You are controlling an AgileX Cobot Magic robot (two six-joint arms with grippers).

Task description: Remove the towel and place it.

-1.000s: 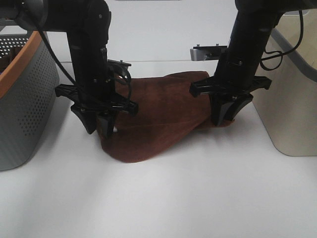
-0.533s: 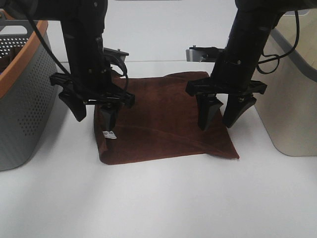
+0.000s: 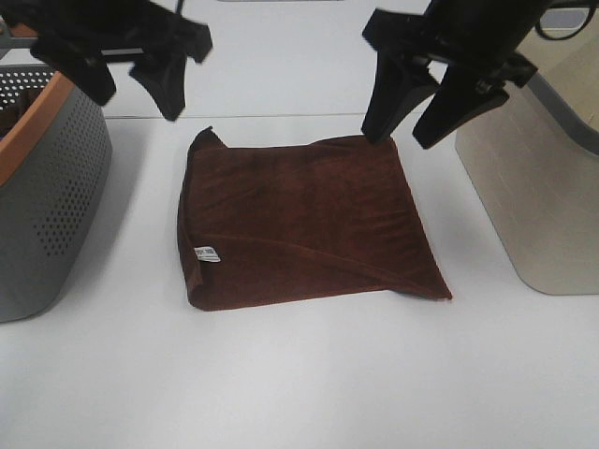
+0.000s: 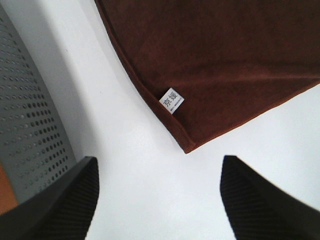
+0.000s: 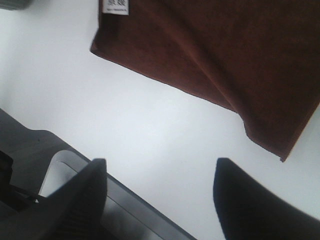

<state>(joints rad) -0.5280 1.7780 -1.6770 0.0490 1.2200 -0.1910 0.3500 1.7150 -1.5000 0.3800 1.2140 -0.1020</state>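
A dark brown towel [image 3: 299, 220] lies flat on the white bench [image 3: 299, 374], its white tag [image 3: 206, 253] at one edge, between a perforated grey basket [image 3: 47, 206] and a beige bin [image 3: 533, 196], both cut off by the frame. Left gripper [image 3: 131, 79] and right gripper [image 3: 416, 108] hang above it, jaws spread and empty, arms largely out of frame.

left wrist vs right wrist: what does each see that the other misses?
Left wrist only: the grey basket's perforated side beside the towel.
Right wrist only: the towel's folded-over corner and part of the robot's grey and black body.
Both: the brown towel lying on the white table, its white tag, and open, empty fingers.
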